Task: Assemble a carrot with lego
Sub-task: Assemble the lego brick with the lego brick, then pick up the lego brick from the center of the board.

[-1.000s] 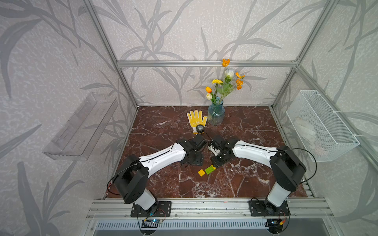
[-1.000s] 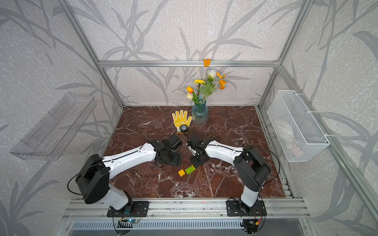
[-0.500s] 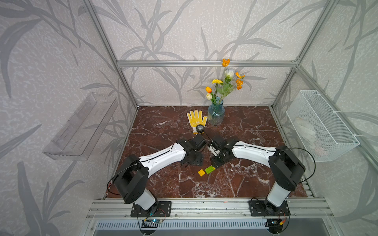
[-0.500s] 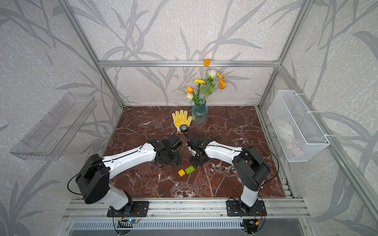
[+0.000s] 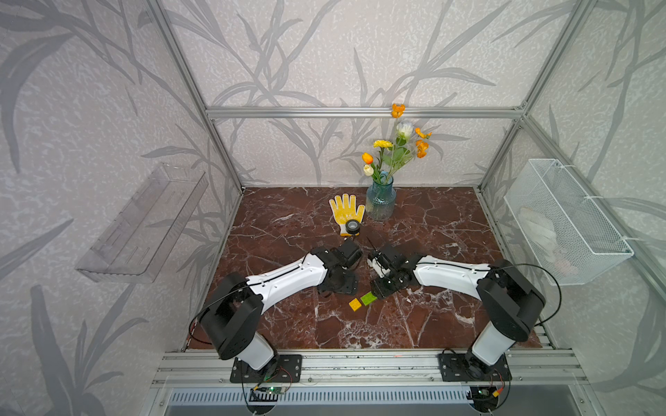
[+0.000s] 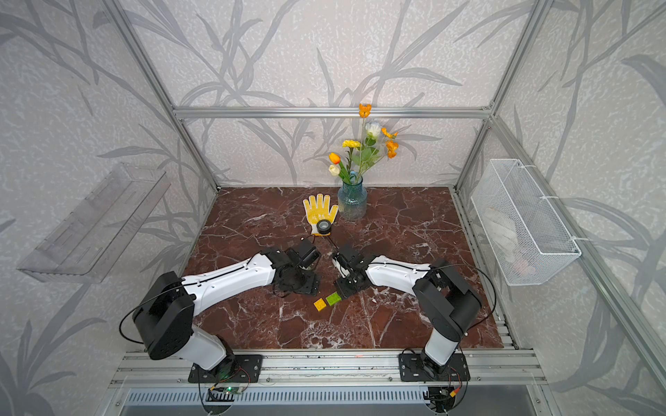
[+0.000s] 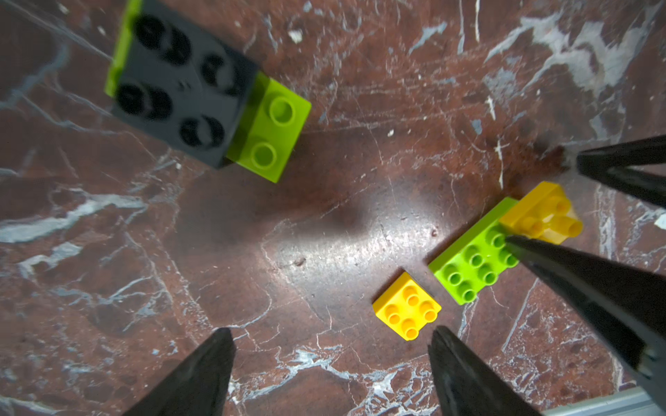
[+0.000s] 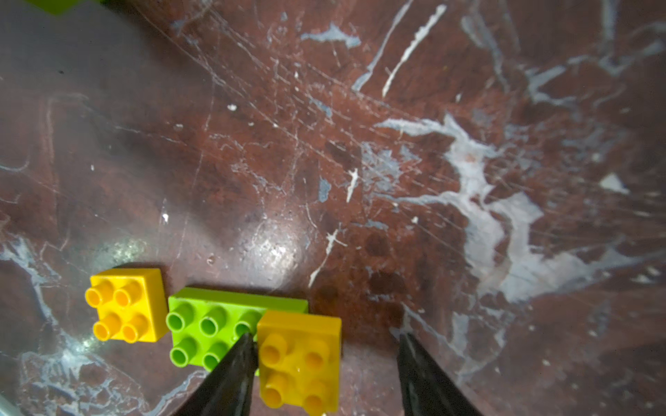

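— While you're leaning in, are you making out any lettering on those bricks?

— No, the studs are showing too blurred to read. The right gripper (image 8: 324, 335) is standing spread around the yellow brick (image 8: 301, 360) that's sitting on the end of the long green brick (image 8: 216, 324). One finger (image 8: 234, 371) is touching it and its partner is standing clear.

— And the left gripper (image 7: 331, 360)?

— Hanging wide apart over the marble table (image 5: 432, 317), gripping nothing, with the loose yellow square (image 7: 407, 306) lying just beside one tip. The black brick (image 7: 180, 86) is sitting on another green brick (image 7: 274, 133) farther off.

— Anything moving since a second ago?

— Both arms are barely shifting, and the bricks are lying where they were.
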`<state>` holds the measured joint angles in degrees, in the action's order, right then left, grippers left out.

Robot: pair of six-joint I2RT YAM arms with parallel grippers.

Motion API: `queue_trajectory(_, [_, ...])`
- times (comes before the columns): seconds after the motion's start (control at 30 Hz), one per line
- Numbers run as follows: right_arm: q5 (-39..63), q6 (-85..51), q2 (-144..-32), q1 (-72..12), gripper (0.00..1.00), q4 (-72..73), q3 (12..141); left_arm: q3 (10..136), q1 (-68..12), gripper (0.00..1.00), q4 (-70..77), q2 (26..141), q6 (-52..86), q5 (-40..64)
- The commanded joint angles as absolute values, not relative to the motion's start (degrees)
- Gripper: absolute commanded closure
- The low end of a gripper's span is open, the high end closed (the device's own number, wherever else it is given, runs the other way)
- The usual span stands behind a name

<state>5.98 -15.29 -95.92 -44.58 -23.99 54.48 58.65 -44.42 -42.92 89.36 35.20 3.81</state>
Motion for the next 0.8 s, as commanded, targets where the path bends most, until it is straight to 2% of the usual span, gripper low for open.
queue_trajectory(0.0, [3.7,-15.7,-89.9,-44.6,0.33,-24.6,55.1,57.1,-44.7,0.14,-41.8,88.1,36.6,7.2])
queue_trajectory(0.13, [3.8,-15.1,-87.5,-44.6,0.28,-27.1,57.5,57.2,-45.3,0.15,-43.1,88.7,37.5,7.4])
queue_trajectory(0.23, [2.6,-15.2,-86.6,-44.6,0.27,-28.2,57.9,57.5,-45.7,0.16,-43.3,89.3,40.2,9.6])
queue_trajectory(0.43, [-2.5,-15.9,-85.2,-44.7,0.27,-28.9,55.6,56.4,-47.2,0.15,-39.9,87.3,58.1,11.1])
queue_trajectory(0.6, [-3.1,-16.8,-82.9,-44.6,0.27,-26.5,52.4,61.0,-48.7,0.14,-47.3,87.1,68.9,0.5])
queue_trajectory(0.77, [-3.3,-16.2,-82.9,-44.6,0.27,-25.2,51.7,62.9,-48.6,0.16,-46.9,92.8,74.2,5.0])
